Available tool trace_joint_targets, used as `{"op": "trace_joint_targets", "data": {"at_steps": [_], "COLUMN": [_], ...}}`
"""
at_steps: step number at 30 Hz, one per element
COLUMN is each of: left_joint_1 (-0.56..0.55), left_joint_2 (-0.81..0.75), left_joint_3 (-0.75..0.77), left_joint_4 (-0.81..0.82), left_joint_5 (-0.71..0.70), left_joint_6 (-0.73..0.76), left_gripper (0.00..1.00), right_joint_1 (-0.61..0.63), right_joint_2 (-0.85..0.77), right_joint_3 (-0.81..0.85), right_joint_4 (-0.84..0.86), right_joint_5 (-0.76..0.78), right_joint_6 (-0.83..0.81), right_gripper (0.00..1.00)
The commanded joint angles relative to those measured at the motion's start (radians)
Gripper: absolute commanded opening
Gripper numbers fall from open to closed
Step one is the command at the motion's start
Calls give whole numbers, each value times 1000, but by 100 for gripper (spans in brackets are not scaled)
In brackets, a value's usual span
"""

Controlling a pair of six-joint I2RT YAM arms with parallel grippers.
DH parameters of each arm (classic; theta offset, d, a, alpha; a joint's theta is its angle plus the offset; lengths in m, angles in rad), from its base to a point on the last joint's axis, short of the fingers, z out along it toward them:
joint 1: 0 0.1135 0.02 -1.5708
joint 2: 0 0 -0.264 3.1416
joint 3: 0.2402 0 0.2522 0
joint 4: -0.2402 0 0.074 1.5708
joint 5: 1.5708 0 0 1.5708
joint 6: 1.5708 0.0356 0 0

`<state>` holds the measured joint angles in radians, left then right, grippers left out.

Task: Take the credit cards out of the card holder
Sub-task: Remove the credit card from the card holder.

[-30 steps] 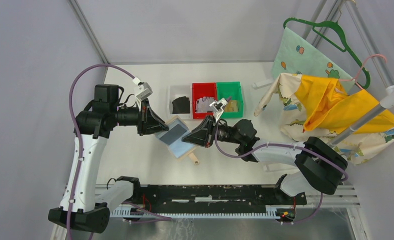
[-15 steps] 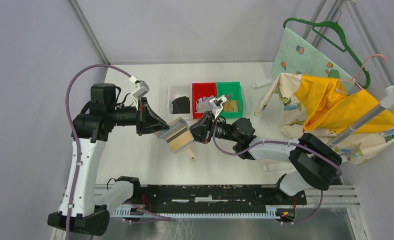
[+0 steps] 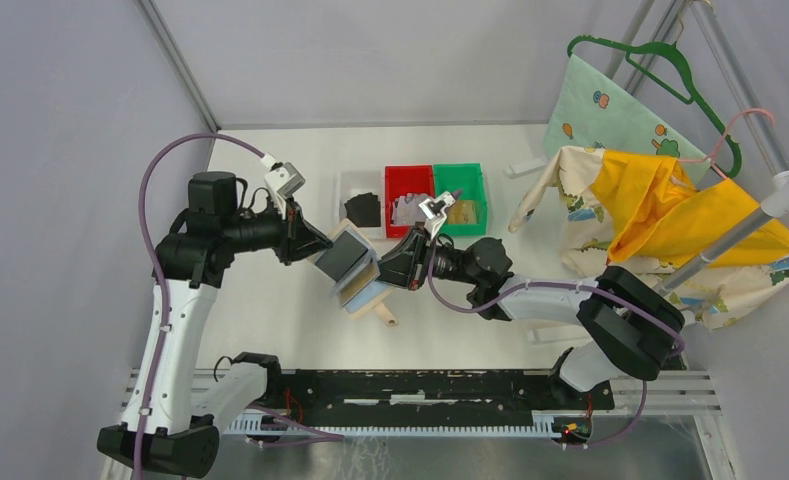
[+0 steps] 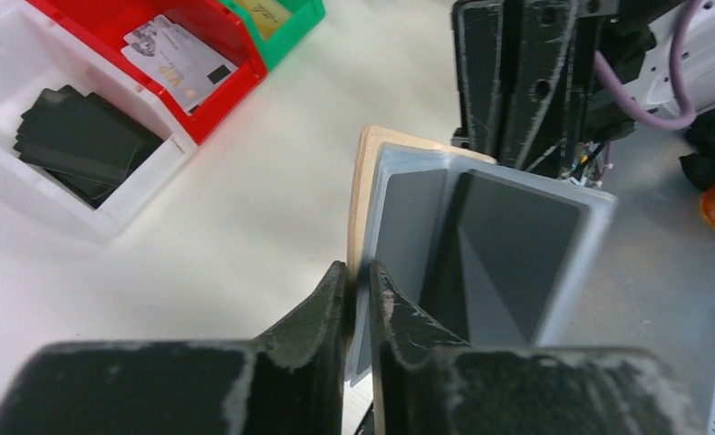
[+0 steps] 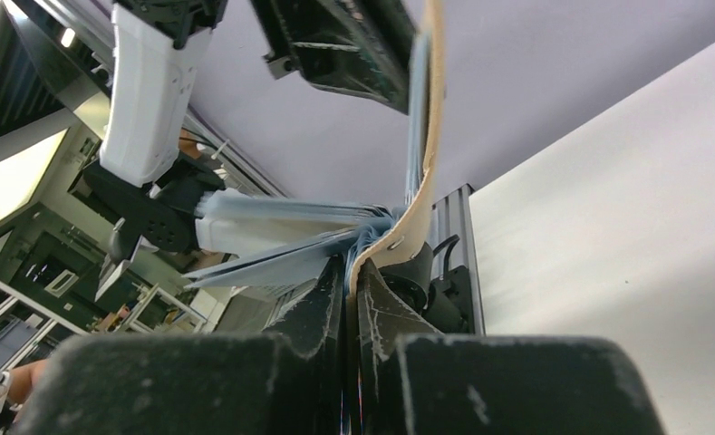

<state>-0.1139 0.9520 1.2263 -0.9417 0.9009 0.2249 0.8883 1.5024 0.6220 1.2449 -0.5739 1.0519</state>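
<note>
Left gripper (image 4: 361, 288) — fingers pinched together on the near edge of the card holder (image 3: 358, 272), which is held up off the table (image 3: 270, 300). Just ahead of its tips, a dark credit card (image 4: 507, 245) sits inside a clear sleeve (image 4: 592, 217). Right gripper (image 5: 352, 283), facing the left one, is clamped on the holder's beige spine — more sleeves fan out beyond its fingers.

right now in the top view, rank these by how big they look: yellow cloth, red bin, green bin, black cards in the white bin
1. yellow cloth, clearly largest
2. red bin and green bin: they look alike, so no ranking between them
3. black cards, smallest
</note>
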Motion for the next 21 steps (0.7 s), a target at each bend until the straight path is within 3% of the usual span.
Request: {"op": "trace_joint_targets", "data": {"at_steps": [1,4,6,8,13,16,21], "left_joint_1": [-4,-4,-3,-4,-3,-4,-4], "left_joint_2": [8,7,7,10,24,43,57], "left_joint_3": [-2,-6,-9,-10,-1,28,28], "left_joint_4": [46,50,40,0,-167,-294,-338], "left_joint_5": [-58,-53,5,139,454,476,413], "left_joint_6": [-39,-36,-37,-13,147,294,361], "left_gripper": [24,32,34,38,40,37,37], "right_joint_1": [2,1,1,5,18,22,34], "right_joint_2": [-44,-49,-65,-95,-188,-218,-235], "right_joint_3": [12,12,34,78,98,114,150], "right_joint_4": [195,183,49,-214,-439,-517,-578], "right_joint_5": [-37,-40,-24,6,134,176,208], "right_joint_6": [34,38,12,-77,-180,-208,-216], "right_gripper": [3,2,0,0,0,0,0]}}
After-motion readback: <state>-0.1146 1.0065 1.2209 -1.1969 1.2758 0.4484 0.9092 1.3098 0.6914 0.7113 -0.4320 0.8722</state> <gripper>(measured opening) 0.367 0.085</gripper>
